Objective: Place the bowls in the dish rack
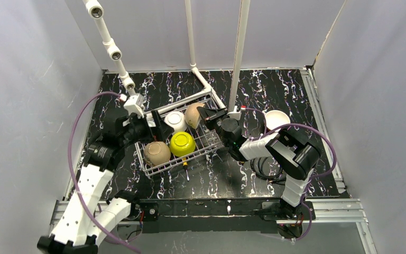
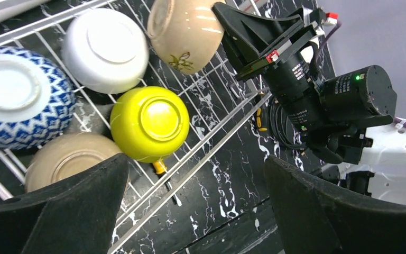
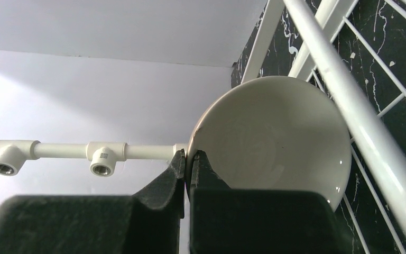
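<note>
Tan bowl (image 1: 194,115) pinched at rim by right jaws, forearm reaching into dish rack (image 1: 209,139), left jaws wide, hovering above.

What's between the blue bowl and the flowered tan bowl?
The white bowl, upside down, sits between the blue bowl and the flowered tan bowl; the left wrist view shows it.

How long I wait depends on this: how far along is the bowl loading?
Done: four bowls sit inverted in the dish rack: blue-white, white, tan, yellow-green. In hand: the right gripper pinches the flowered tan bowl's rim, tilted over the rack's far corner. Remaining: a pale bowl on the table, right of the rack.
</note>
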